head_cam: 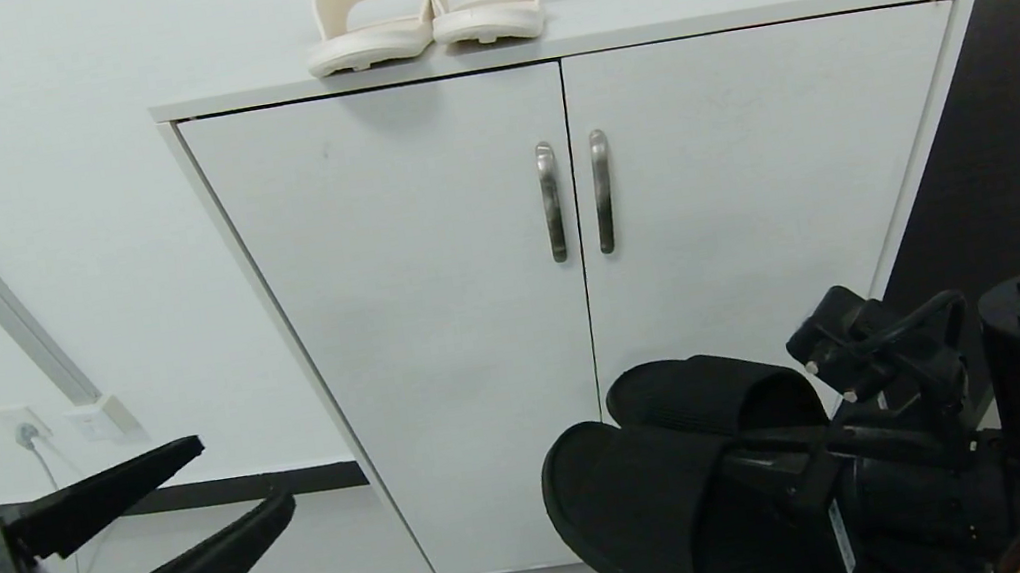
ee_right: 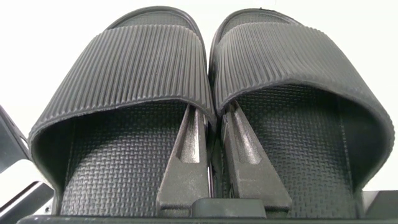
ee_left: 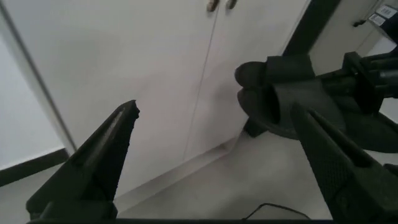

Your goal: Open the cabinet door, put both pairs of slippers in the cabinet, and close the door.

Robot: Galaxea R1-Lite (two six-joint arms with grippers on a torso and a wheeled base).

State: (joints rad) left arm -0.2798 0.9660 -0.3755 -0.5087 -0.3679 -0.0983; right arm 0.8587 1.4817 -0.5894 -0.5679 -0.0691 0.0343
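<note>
Bright, even light; faint shadow below cream slippers (head_cam: pixel 426 11) on cabinet door (head_cam: pixel 417 341); wide-angle bend at edges

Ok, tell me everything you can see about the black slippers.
The black slippers are a matte, rubbery-looking pair of slides with ribbed straps and pebbled footbeds. They are pressed side by side, off the floor, low before the closed cabinet. The right end effector has one finger under each strap, pinching their adjoining sides.

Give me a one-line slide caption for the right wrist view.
Right gripper pinching the adjoining inner walls of a pair of black ribbed slippers, one finger inside each.
</note>
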